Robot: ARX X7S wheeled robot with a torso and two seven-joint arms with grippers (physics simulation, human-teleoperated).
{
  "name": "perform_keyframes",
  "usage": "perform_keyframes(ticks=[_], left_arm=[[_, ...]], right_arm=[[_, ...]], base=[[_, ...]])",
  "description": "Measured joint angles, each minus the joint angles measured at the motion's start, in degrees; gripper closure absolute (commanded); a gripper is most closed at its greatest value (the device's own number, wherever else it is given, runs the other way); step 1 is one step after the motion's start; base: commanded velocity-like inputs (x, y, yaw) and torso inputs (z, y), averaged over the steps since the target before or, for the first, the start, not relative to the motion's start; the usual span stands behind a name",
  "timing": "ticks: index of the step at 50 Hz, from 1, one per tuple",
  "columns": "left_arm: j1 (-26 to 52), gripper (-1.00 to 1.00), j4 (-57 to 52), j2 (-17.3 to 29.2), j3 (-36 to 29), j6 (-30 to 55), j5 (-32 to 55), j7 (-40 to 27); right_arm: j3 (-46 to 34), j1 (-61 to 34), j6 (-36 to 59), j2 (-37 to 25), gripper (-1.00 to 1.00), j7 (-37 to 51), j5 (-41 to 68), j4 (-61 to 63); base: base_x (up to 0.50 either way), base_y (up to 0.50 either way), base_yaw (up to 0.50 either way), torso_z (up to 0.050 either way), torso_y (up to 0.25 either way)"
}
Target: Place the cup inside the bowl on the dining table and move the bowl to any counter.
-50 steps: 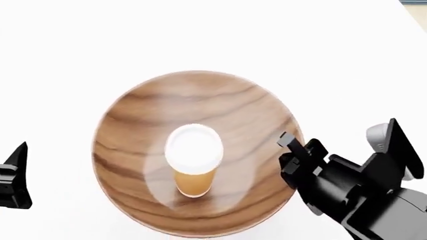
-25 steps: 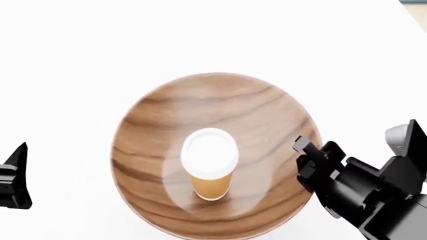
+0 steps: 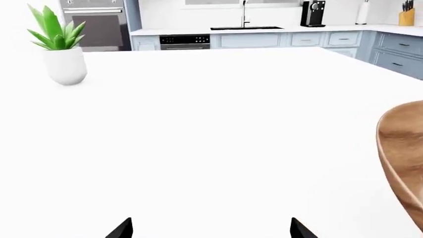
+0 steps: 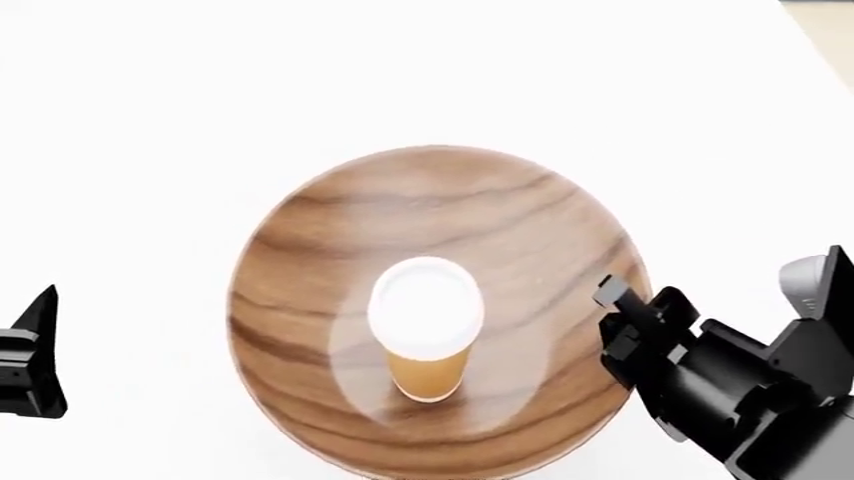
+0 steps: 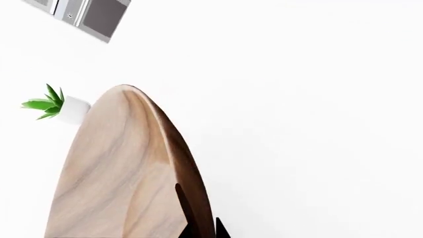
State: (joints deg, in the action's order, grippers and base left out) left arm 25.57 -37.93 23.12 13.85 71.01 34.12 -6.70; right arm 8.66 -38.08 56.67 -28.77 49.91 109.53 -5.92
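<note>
The wooden bowl (image 4: 441, 220) is held up above the white dining table (image 4: 160, 120) in the head view. The tan cup (image 4: 427, 370) with its white lid stands upright inside the bowl. My right gripper (image 4: 621, 310) is shut on the bowl's right rim; in the right wrist view my right gripper (image 5: 201, 230) has one finger on each side of the bowl's rim (image 5: 112, 173). My left gripper (image 4: 27, 360) is open and empty, left of the bowl and apart from it. In the left wrist view my left gripper (image 3: 210, 233) is spread wide and the bowl's edge (image 3: 406, 148) shows. The cup is hidden in both wrist views.
A potted green plant (image 3: 63, 49) stands on the table farther off, also in the right wrist view (image 5: 56, 105). Beyond the table are an oven (image 3: 92, 25), a white counter (image 3: 264, 30) with a sink and a black coffee machine (image 3: 312, 13). The table corner (image 4: 794, 25) shows at upper right.
The bowl with the cup and my right gripper have shifted to the right in the head view. My left gripper has stayed in place.
</note>
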Motion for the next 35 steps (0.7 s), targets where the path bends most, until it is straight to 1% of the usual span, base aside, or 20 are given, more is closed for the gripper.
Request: perform_keyframes(ticks=[14,35], left_arm=[[-0.20,-1.00,0.06,0.06,-0.09,-0.28,0.46,-0.17],[0.06,-1.00,0.16,0.21,-0.26,-0.27,1.12,-0.64]], right_arm=[[0.19,0.50,-0.47,-0.36,1.00,-0.24,-0.32,0.49],[0.20,1.18,-0.86,-0.62,1.00,-0.87,-0.16,0.84]], base=[[-0.10,-0.50,0.00,0.000,0.000],[0.00,-0.50,0.00,0.000,0.000]])
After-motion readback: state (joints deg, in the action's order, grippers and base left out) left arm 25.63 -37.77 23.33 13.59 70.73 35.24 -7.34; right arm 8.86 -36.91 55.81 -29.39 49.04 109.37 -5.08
